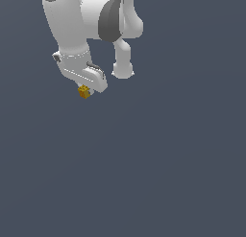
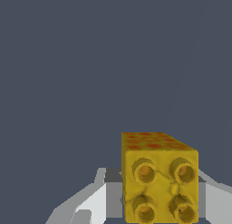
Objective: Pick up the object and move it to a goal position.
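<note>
Below white robot arm, white hand (image 1: pixel 88 87) clamped on small yellow-orange studded block (image 1: pixel 84 91), fingers (image 2: pixel 93 202) flanking block (image 2: pixel 159 180) on both sides. Block apparently held clear of dark grey surface (image 1: pixel 158 173), probably for carrying to goal.

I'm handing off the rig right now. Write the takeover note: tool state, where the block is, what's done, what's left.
Tool: shut on the yellow block, which sits between its fingers in the wrist view, studded face toward the camera.
Block: at the tip of the tool, upper part of the exterior view, toward its left. Whether it is clear of the grey surface cannot be judged.
Done: grasp.
Left: carry it to the goal and release. No goal marker shows in either view, so confirm the target before moving.
</note>
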